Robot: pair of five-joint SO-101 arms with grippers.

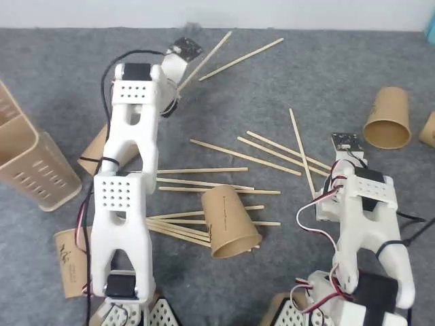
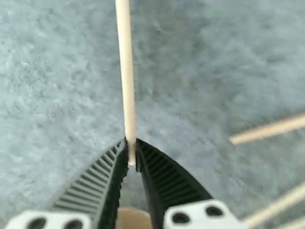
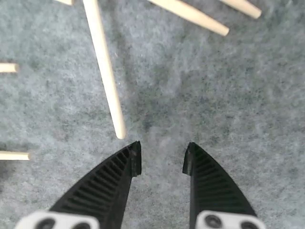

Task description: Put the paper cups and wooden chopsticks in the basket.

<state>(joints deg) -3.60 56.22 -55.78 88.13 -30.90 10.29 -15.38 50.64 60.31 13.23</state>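
Gripping item: left jaws, which were closed on the end of one wooden chopstick (image 2: 126, 71), near the worktop's (image 1: 326, 75) far edge. Right jaws stood parted and empty above the worktop, just beside a loose chopstick (image 3: 105, 71). Basket (image 1: 27, 163) sat at the left edge. Paper cup (image 1: 230, 221) lay on its side at centre, across scattered sticks (image 1: 183, 217). Handling, judged: sticks light, stiff, smooth; an end hold looked apt to pivot, mid-length steadier.

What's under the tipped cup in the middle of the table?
Several wooden chopsticks run beneath the paper cup, with their ends sticking out on both sides. The stretches under it are covered, so how many cross there is unclear.
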